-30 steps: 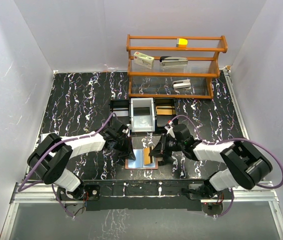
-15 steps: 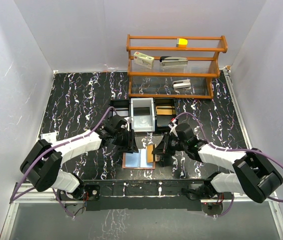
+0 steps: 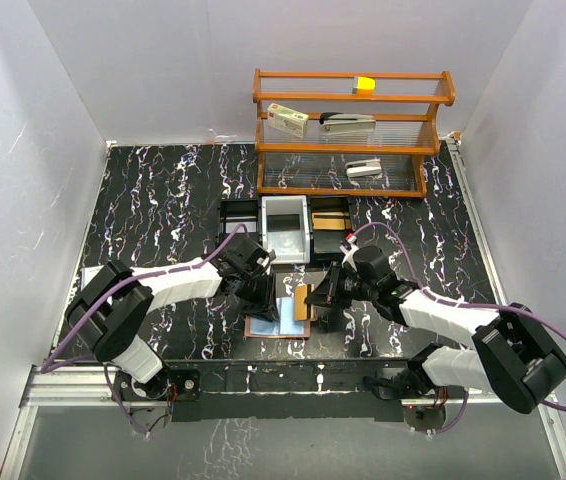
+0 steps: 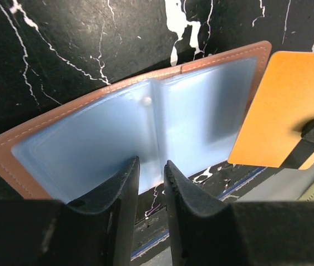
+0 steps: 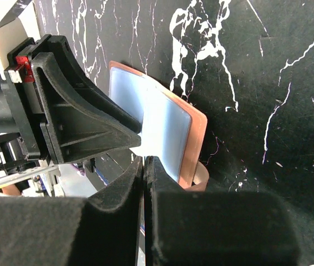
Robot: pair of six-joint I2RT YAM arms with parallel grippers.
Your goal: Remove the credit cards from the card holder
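- Frankly, the print on the white-and-green box (image 3: 288, 120) is too small to read.
- Salmon-pink card holder (image 4: 118, 127) lies open on the tabletop (image 4: 62, 44), pale-blue pockets up.
- Your right end effector (image 5: 144, 162) pinches the yellow-orange credit card (image 4: 282, 108) at its edge; your left end effector (image 4: 150, 164) is slightly spread.

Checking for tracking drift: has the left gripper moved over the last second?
Only slightly: the left gripper still sits over the card holder, below the black tray's middle compartment.

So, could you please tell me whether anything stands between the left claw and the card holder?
Nothing visible does: the left claw sits directly over the open card holder. The orange card in the right claw is off at its right end.
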